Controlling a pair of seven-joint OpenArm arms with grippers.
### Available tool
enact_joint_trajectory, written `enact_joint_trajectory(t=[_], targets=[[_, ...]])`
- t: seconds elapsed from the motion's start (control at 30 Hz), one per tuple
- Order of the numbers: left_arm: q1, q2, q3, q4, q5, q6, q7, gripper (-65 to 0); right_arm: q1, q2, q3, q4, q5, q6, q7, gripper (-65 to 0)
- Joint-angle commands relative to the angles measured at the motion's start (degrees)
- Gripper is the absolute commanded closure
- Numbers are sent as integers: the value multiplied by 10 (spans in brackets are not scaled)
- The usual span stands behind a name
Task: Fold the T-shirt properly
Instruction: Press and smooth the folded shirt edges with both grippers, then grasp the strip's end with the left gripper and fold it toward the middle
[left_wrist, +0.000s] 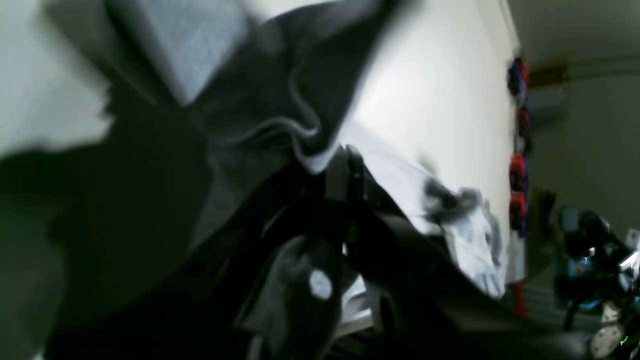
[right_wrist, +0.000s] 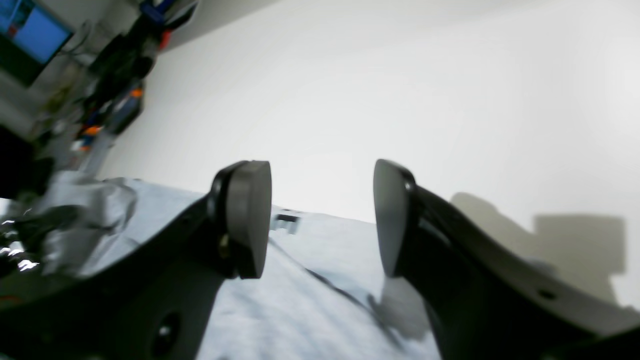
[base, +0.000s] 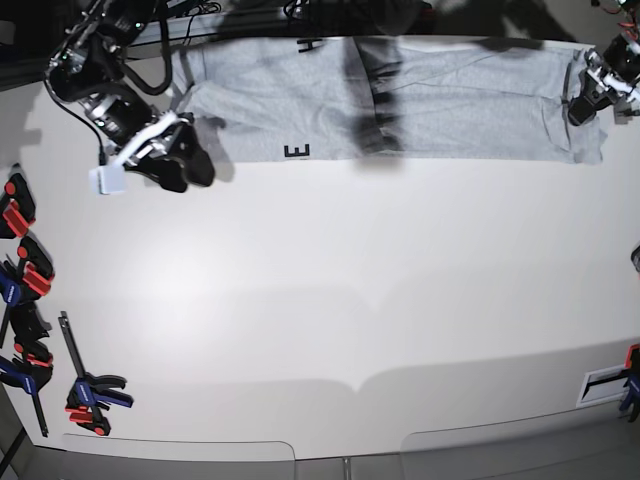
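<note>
The light grey T-shirt (base: 440, 100) lies stretched in a long band along the table's far edge, with black letters (base: 297, 151) showing on it. My left gripper (base: 588, 98) is at the shirt's right end and looks shut on a bunched fold. In the blurred left wrist view the cloth (left_wrist: 280, 100) drapes over the gripper (left_wrist: 345, 170). My right gripper (base: 188, 165) is open and empty, just off the shirt's left end. In the right wrist view its pads (right_wrist: 247, 220) stand wide apart above the shirt (right_wrist: 300, 300).
The white table (base: 330, 290) spreads out in front of the shirt. Several red and blue clamps (base: 20, 215) hang along its left edge, with more at the front left (base: 90, 392). Clamps (left_wrist: 517, 175) also show in the left wrist view. A monitor (right_wrist: 35, 35) stands beyond the table.
</note>
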Motion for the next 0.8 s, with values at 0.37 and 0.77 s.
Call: enact_joint_trajectory(t=[0.37,0.77], targets=[[27,71,171,259,-15,-5,-23,0,-7,69,111,11,14,3,20,-305],[-7,118,358,260,87,-5,-61,0,-9,69,111,10,-20,3,33,-305]])
